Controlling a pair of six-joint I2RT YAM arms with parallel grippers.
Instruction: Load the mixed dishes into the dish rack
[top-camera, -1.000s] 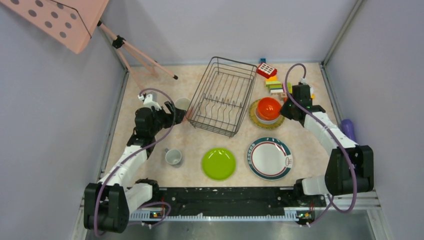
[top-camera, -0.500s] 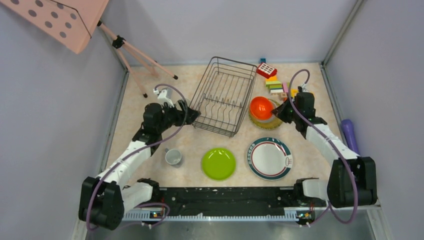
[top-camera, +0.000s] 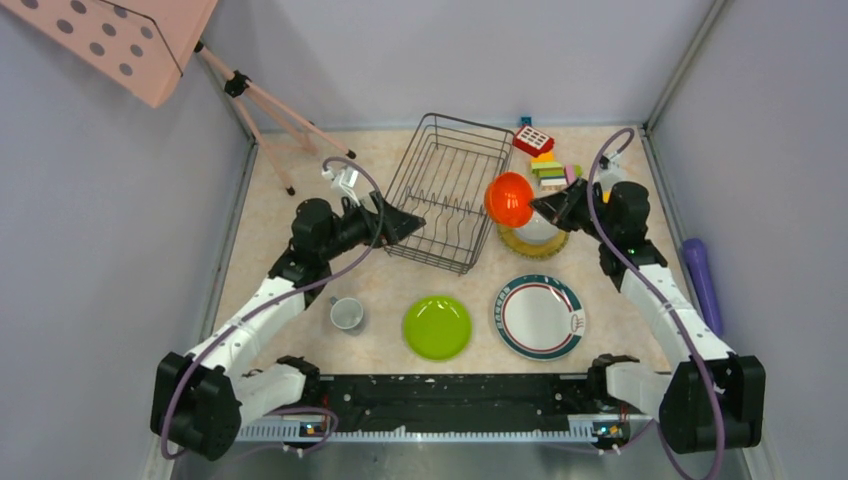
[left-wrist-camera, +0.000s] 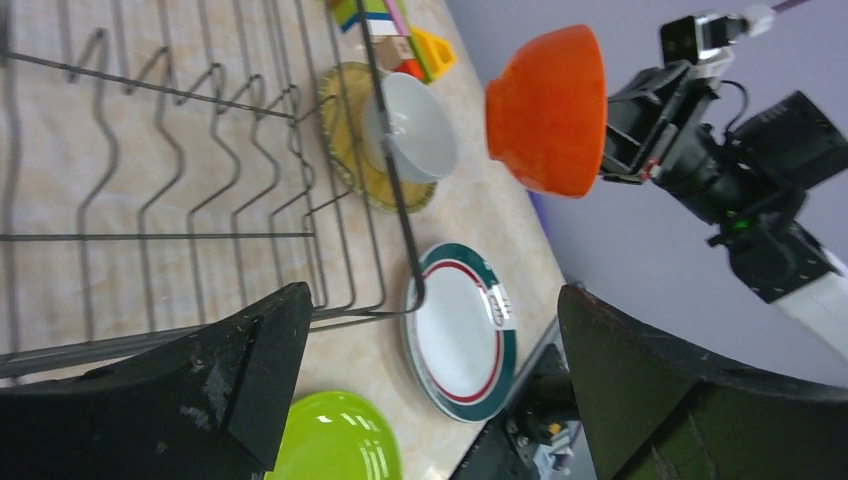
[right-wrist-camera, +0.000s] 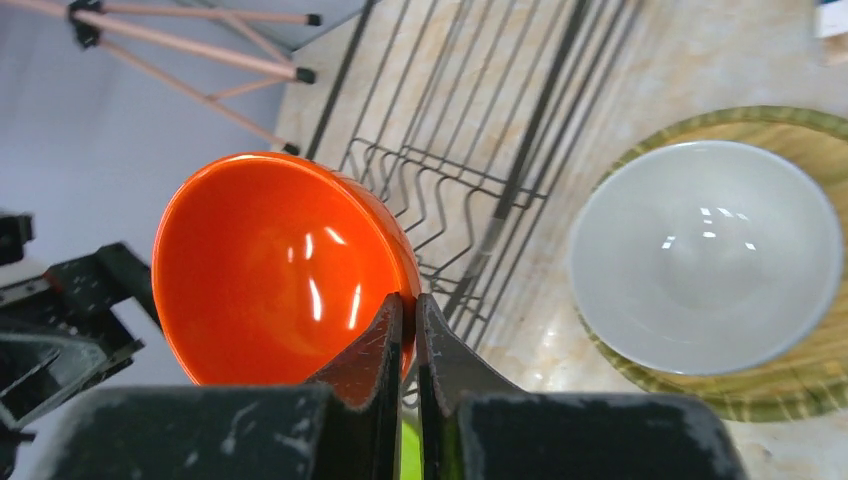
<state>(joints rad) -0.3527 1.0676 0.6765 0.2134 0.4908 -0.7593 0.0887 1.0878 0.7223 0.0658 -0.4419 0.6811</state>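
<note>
Along the near edge of the worktop, lime-green plate (top-camera: 437, 327) and white plate with green-red rim (top-camera: 539, 316) lying flat side by side, small whitish cup (top-camera: 347, 314) just left of them, none loaded yet. Farther in, at the near left corner of the dish rack (top-camera: 430, 258), left hand (top-camera: 398, 223) spread wide, nothing between its fingers. Toward the right edge, beyond the white plate, woven straw mat (top-camera: 515, 243) with a wide whitish bowl (left-wrist-camera: 415, 125) sitting on it. Above the mat, just beside the rack's right wall, orange bowl (top-camera: 509, 199) raised clear of the worktop and tipped on its side, pinched at the rim by the closed right hand (right-wrist-camera: 405, 300). Probably light, stiff and glossy, hence slippery and liable to chip against wire; best held by the thin rim, one finger inside, one outside, and lowered gently between the prongs.
</note>
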